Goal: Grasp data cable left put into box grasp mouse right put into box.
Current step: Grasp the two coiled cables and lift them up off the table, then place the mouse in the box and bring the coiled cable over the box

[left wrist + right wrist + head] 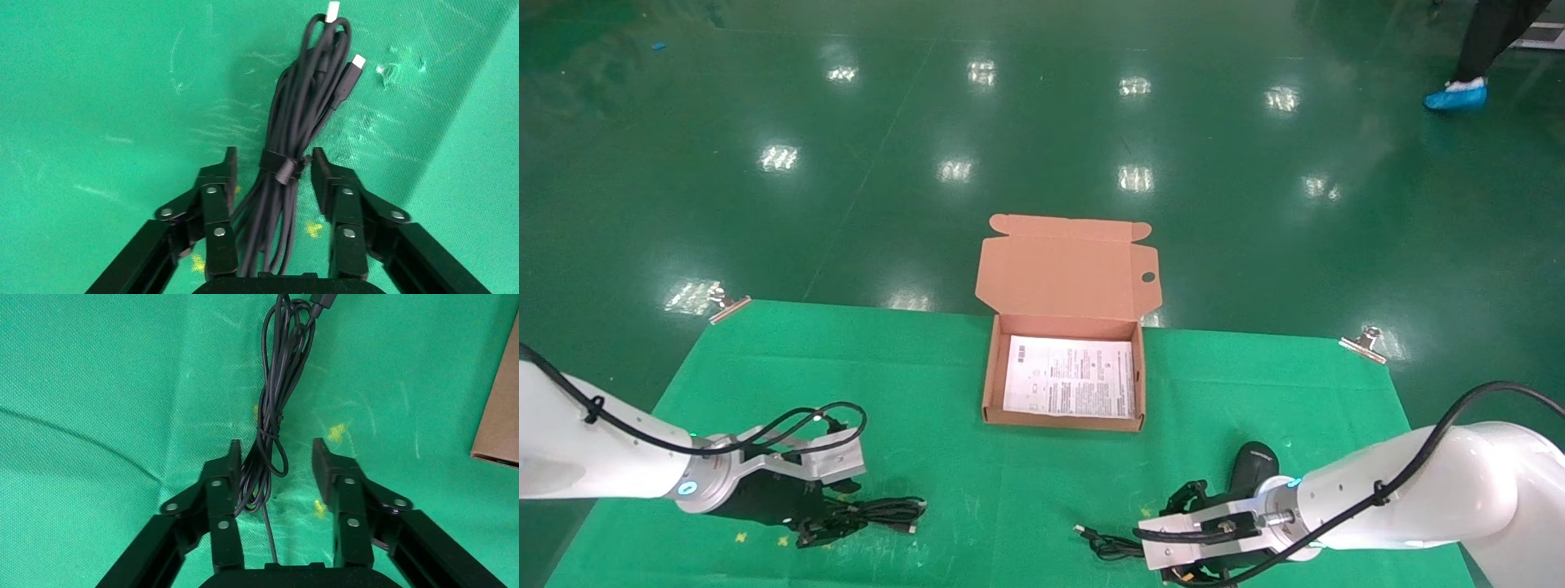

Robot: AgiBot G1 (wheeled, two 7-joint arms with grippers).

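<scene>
Head view: saw the box [1064, 384] open near the middle of the green table cloth [944, 392], lid flap tilted back toward the far edge, white leaflet [1068, 376] flat inside. Found the left gripper [805, 502] low over the near left part of the cloth, directly above the data cable [862, 516], whose bundle trailed out toward the middle. Found the right gripper [1197, 543] low at the near right, with the mouse [1252, 465] just behind it and the mouse cord [1103, 543] spilling out toward the centre. Noted metal clips [1365, 341] at the far corners of the cloth, and a blue shoe cover [1455, 97] on the floor far off.

Left wrist view: showed the left gripper [273, 168] with fingers [214, 202] apart, straddling the data cable [300, 116] at its black tie band; one inner pad appeared to touch the band, the other stood slightly clear. Lay flat on the cloth, plug ends out beyond the fingertips.

Right wrist view: showed the right gripper [275, 462] spread open over the mouse cord [275, 404], the coiled loops lying close against one finger [220, 496] and clear of the other. Caught a corner of the box [499, 422] at the frame edge. Mouse body not visible here.
</scene>
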